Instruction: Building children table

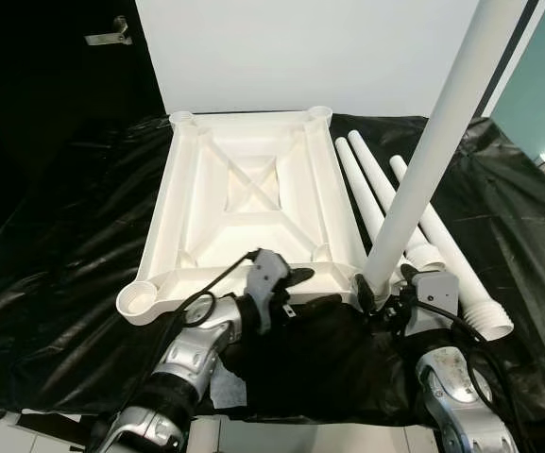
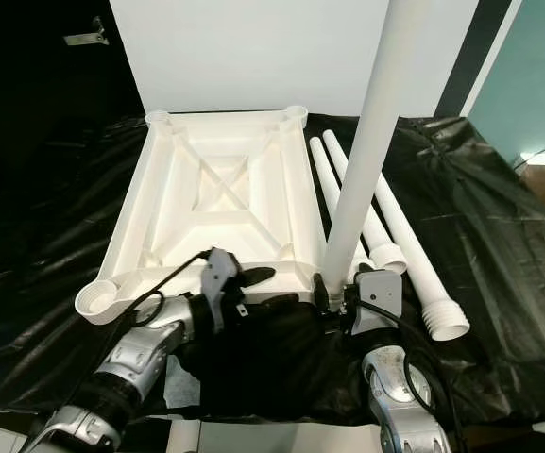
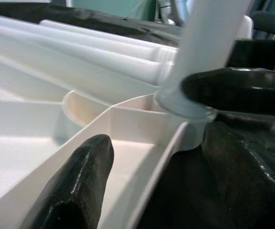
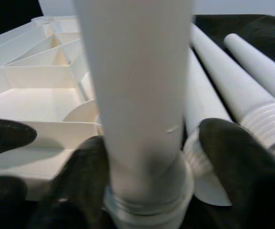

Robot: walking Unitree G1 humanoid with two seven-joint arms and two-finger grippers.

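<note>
Upturned white tabletop [image 1: 253,203] on black sheeting [image 1: 64,274], one leg [image 1: 423,170] upright in near right corner socket

Right gripper [image 4: 147,157] open round standing leg's base, long axis near vertical; left gripper [image 1: 286,283] parted over near rim. Near left socket [image 1: 140,300] unfilled. Three spare legs [image 1: 385,203] flat just beside right edge, threaded ends toward robot. Bare sheeting left of tabletop

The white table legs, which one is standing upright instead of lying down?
The leg between the right gripper's open fingers, its threaded end at the near right corner socket of the upside-down tabletop. The other three legs lie flat on the black sheet beside it.
</note>
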